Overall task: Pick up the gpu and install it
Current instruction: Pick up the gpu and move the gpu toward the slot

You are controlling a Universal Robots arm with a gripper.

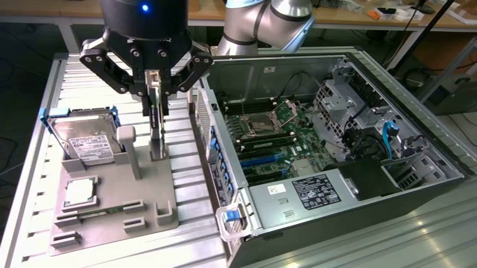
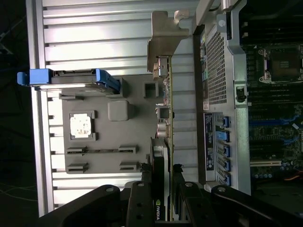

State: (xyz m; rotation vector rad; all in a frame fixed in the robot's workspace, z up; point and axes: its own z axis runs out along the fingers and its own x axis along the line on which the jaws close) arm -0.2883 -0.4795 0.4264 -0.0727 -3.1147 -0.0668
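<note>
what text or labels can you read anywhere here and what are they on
No text here is readable.
hard drive: white label, print too small to read.
power supply: black label and white sticker, too small to read.
gpu: small green logo mark near the gripped end, too blurred to read.
computer case: dark label on its rear panel, too blurred to read.

Upper centre of the exterior view: a silver-grey tubular arm (image 1: 261,25) with a pale blue joint cap (image 1: 246,3). Upper left, the black gripper (image 1: 154,97) has a round body, blue light (image 1: 144,8) and bolted linkage fingers (image 1: 104,66).
</note>
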